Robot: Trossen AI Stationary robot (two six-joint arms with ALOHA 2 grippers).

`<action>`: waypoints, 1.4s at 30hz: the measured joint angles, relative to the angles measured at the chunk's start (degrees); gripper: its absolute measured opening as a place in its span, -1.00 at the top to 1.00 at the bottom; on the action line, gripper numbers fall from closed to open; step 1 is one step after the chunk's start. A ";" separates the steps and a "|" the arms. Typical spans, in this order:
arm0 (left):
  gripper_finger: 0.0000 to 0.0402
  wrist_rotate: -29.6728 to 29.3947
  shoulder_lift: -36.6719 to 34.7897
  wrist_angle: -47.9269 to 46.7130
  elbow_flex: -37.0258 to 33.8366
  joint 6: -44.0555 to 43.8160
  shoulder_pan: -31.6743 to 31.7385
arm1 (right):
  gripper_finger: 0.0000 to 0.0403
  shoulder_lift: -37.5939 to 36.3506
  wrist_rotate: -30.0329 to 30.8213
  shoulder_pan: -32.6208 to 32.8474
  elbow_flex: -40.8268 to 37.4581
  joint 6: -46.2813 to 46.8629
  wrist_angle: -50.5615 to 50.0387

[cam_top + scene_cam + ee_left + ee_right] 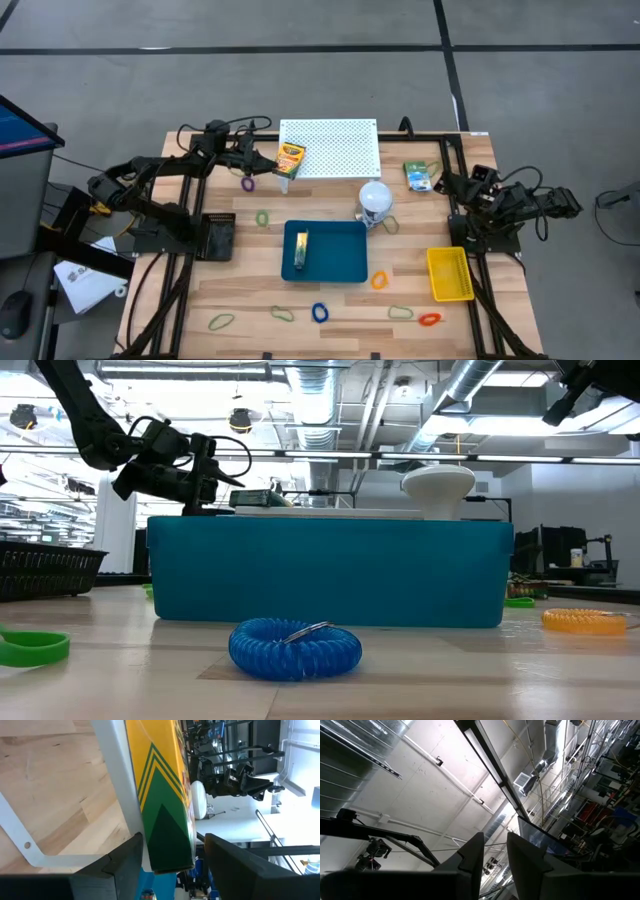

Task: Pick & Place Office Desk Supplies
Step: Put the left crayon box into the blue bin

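Nearest the front edge: blue coiled loop [295, 648], with a green loop [220, 322] and an olive loop [283, 314] to one side and a pale green loop [400, 313] and a red loop [430, 319] to the other. All flat on the wooden table [250, 290], well apart from each other.

A little farther back: orange loop [379, 280] beside the yellow basket [450, 273]. Then the blue tray [345, 255], holding one small yellow-green packet [301, 250]. Black basket [218, 236] off the tray's left side.

Beyond the tray: another green loop [262, 217], the white ball-shaped object [375, 200], a purple loop [248, 183], and a green packet [418, 175] near the right arm.

At the far end: crayon box [289, 158] on the corner of the white perforated board [335, 147]. Left gripper [270, 158] straddling that box, jaws spread; one finger [125, 865] against the box, the other parted from it by a gap.

Right gripper [445, 183] raised at the table's right side, pointed up at the ceiling, jaws a narrow slit apart, pinching nothing.
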 joint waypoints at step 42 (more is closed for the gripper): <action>0.04 3.78 0.00 -2.18 0.00 1.28 1.27 | 0.59 0.02 -0.01 0.01 -0.02 0.13 -2.35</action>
